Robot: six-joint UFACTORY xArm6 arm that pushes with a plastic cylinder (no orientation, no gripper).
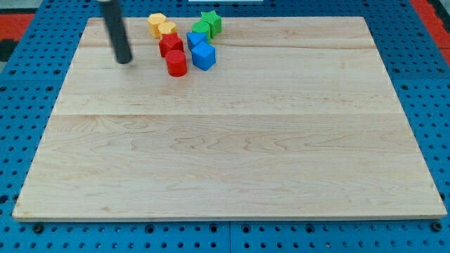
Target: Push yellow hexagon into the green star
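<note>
The yellow hexagon (156, 22) sits near the view's top edge of the wooden board (232, 154), left of centre. A second yellow block (168, 29) touches its right side. The green star (211, 20) sits further to the view's right, with a second green block (200, 30) against its lower left. My tip (125, 60) rests on the board to the view's left of and below the yellow hexagon, apart from all blocks. The rod rises from it towards the view's top.
A red block (170, 44) and a red cylinder (176, 64) lie below the yellow blocks. A blue cube and a blue triangular block lie below the green blocks. A blue pegboard (28, 84) surrounds the board.
</note>
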